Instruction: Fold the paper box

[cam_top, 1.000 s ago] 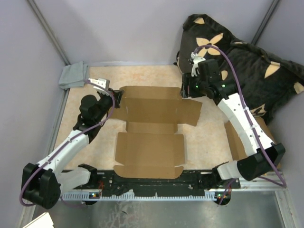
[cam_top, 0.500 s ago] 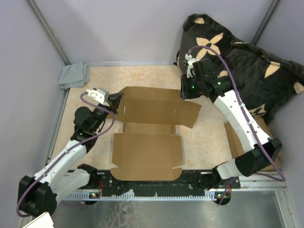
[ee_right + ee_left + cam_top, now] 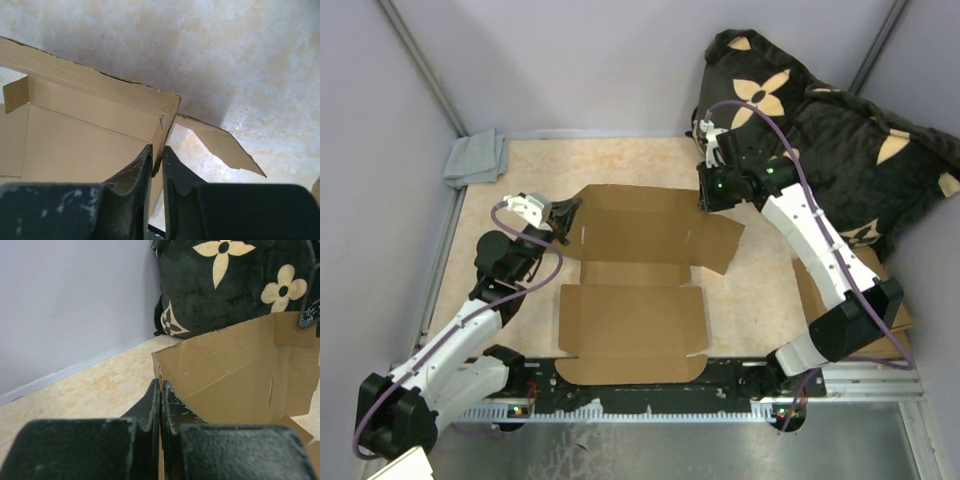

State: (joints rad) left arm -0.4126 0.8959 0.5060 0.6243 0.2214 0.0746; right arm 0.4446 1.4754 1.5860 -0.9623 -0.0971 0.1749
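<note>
Brown corrugated cardboard box (image 3: 632, 262) lies open on the beige counter (image 3: 620, 160). Left tool (image 3: 563, 213) pinches shut on its far-left corner, right tool (image 3: 706, 197) on its far-right; the raised far wall spans between them.

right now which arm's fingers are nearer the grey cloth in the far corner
Left. The left fingers pinch the paper box at its far left corner, a little right of the grey cloth; the right fingers grip the far right corner, beside the pillow.
</note>
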